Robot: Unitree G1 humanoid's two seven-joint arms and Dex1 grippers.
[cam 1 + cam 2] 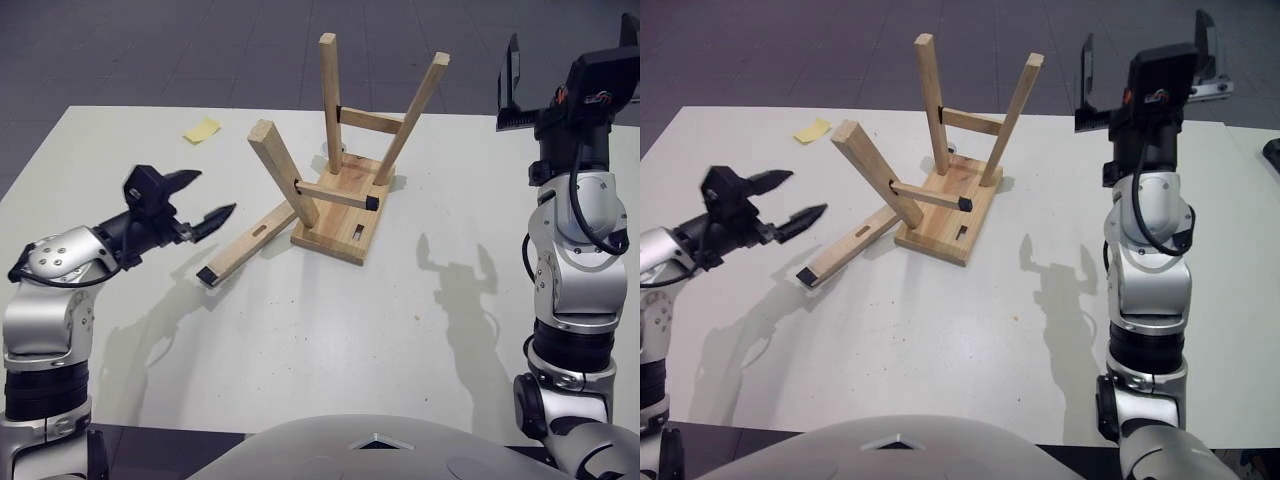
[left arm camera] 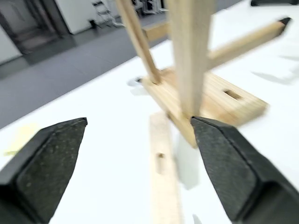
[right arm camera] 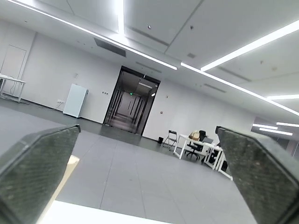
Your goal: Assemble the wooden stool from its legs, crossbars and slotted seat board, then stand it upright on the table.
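Found the stool half built and upside down: seat board [image 1: 340, 228] flat on the tabletop [image 1: 330, 350], about midway across and toward the far edge. Counted 2 upright legs [image 1: 330, 100] rising from its far side, joined by a crossbar [image 1: 370, 120]. Noted a 3rd, tilted leg [image 1: 283, 172] leaning off toward the left edge, with a 2nd crossbar [image 1: 335, 195] sticking out from it over the board, its black-capped end free. Saw the loose 4th leg [image 1: 245, 243] flat on the tabletop, its long axis running from the board's near left corner out toward the tabletop's near left corner, black-capped end outermost. Spotted a yellow note [image 1: 202, 130] near the far left corner, well apart from everything.

Placed the left gripper [image 1: 213, 193] low over the left side of the tabletop, fingers [image 2: 44, 168] spread wide and holding nothing, aimed at the stool. Put the loose leg just ahead of and below those tips, toward the near edge; in the left wrist view, saw it lying between the 2 fingers and running away toward the board. Found the right gripper [image 1: 1148, 52] raised high by the right edge, fingers apart and pointing upward, gripping nothing.

Judged the left arm much the nearer to the loose leg, and a grasp across the leg's width, close to the capped end, the likely requirement.
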